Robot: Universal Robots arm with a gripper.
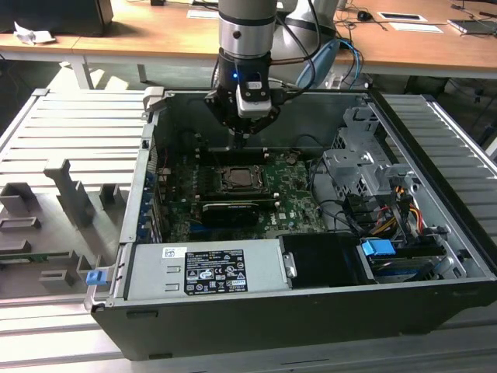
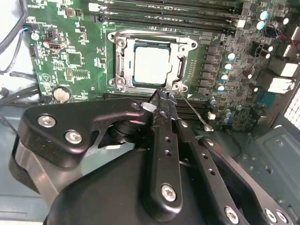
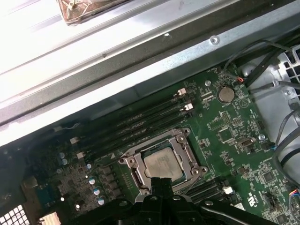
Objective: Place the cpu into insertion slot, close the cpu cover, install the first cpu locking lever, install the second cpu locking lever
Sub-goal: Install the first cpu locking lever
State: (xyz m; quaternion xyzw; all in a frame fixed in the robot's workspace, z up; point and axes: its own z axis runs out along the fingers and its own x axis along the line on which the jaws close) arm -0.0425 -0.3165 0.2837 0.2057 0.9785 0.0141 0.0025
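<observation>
In the exterior view, an open computer case [image 1: 256, 326] is seen lying on a ridged metal counter [image 1: 70, 132]. The arm is lowered into the case from above, and the gripper [image 1: 239, 142] is held just over the green circuit board [image 1: 291, 190], close to the far edge of the insertion slot [image 1: 237, 180]. A silver power supply [image 1: 206, 268] is seen in the near part of the case.

In the second wrist view, the cpu [image 2: 152, 65] is seen seated in the insertion slot [image 2: 150, 35], its pale face showing through the opening of the cpu cover [image 2: 180, 70], which lies flat around it. The gripper [image 2: 163, 96] is held with its fingers together, their tips just at one corner of the slot. A thin locking lever [image 2: 194, 112] runs from that corner out across the board; it is not pinched. A coin battery [image 2: 62, 93] is seen well apart.

In the first wrist view, the cpu [image 3: 161, 164] is again seen inside the cpu cover [image 3: 185, 150], with the fingertips of the gripper [image 3: 161, 182] at its edge and memory slots [image 3: 150, 117] beyond.
</observation>
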